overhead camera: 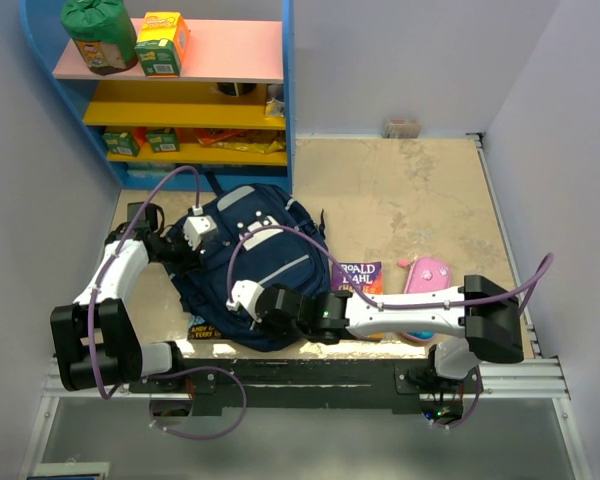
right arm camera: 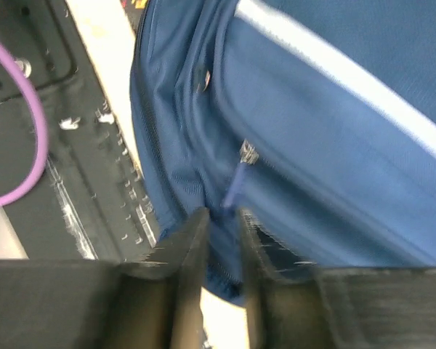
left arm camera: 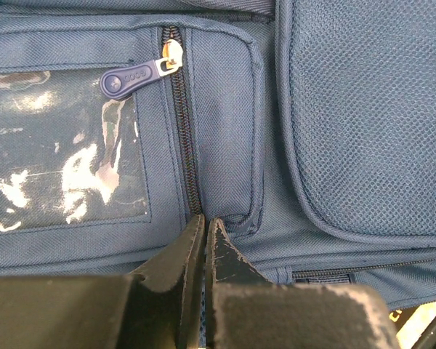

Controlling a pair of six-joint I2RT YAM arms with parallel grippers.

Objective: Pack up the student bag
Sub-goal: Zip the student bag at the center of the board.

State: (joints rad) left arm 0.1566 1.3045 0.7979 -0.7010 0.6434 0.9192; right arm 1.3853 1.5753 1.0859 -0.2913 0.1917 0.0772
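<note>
The student bag [overhead camera: 265, 255], a navy backpack with a white patch and a light stripe, lies flat on the table left of centre. My left gripper [overhead camera: 195, 235] rests on its upper left part. In the left wrist view the gripper [left arm camera: 205, 222] is pressed shut at the lower end of a pocket zipper, with blue fabric in the slit; the zipper pull [left arm camera: 134, 76] lies above. My right gripper [overhead camera: 242, 297] is at the bag's near edge. In the blurred right wrist view the gripper [right arm camera: 221, 214] stands narrowly apart over the bag fabric, just below a zipper pull [right arm camera: 236, 182].
A purple Roald Dahl book [overhead camera: 358, 277] and a pink pencil case [overhead camera: 427, 275] lie right of the bag. Another book [overhead camera: 202, 328] pokes out under the bag's near edge. A blue shelf [overhead camera: 180, 90] with boxes stands at the back left.
</note>
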